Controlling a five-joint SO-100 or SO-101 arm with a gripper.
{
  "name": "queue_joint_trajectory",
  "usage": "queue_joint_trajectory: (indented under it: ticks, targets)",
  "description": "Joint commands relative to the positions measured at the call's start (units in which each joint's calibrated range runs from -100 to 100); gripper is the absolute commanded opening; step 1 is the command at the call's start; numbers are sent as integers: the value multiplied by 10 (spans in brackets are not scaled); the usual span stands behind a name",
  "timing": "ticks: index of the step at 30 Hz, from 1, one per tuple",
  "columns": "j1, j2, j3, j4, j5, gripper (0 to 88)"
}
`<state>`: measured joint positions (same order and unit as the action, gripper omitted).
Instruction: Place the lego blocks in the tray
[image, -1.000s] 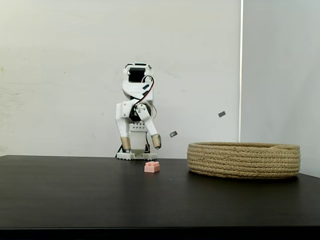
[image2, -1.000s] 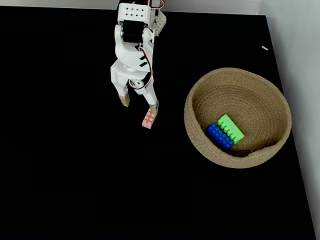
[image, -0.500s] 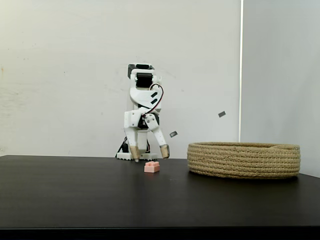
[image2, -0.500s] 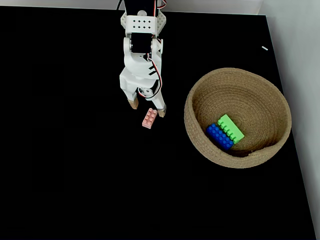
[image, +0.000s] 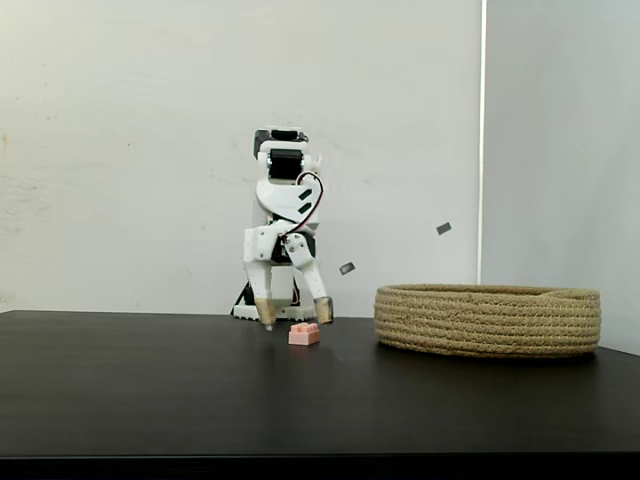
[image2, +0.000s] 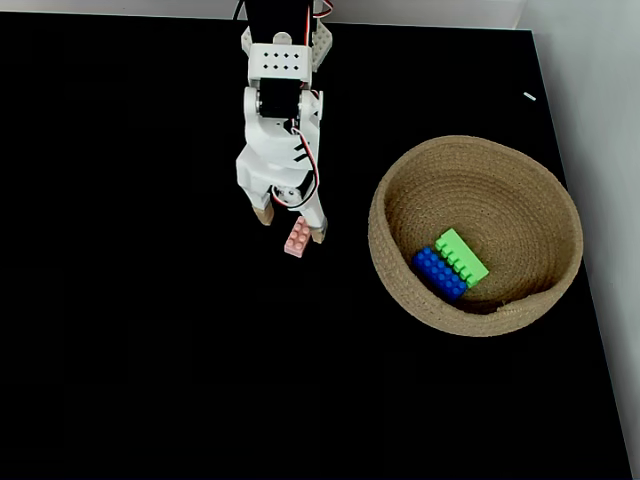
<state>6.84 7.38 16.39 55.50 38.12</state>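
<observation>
The hand (image2: 291, 223) hangs spread over the pink brick (image2: 297, 238), which lies on the bench at nine o'clock from the basket (image2: 398, 195). It should straddle the brick squarely before pinching.

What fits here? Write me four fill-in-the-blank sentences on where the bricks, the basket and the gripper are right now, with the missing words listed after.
1. The green brick and blue brick lie inside the ____.
2. The pink brick lies on the black ____.
3. The gripper is ____ over the pink brick.
4. In the overhead-style fixed view, the basket sits to the ____ of the gripper.

Missing words: basket; table; open; right
</observation>
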Motion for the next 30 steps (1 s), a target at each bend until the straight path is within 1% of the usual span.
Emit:
queue_joint_trajectory:
  ticks: [1, 12, 15, 18, 20, 21, 25, 28, 30]
  targets:
    - [2, -4, -39, 2, -2, 262]
    - [-10, 30, -63, -2, -9, 231]
    - [-14, 42, -76, -3, -13, 209]
    - [-18, 53, -86, -6, -15, 122]
    - [-22, 59, -88, -12, -18, 23]
    - [-25, 61, -88, -18, -21, 2]
    - [-31, 60, -91, -16, -24, 0]
    - [-30, 31, -111, 23, -22, 0]
    - [-26, -5, -152, 71, -26, 0]
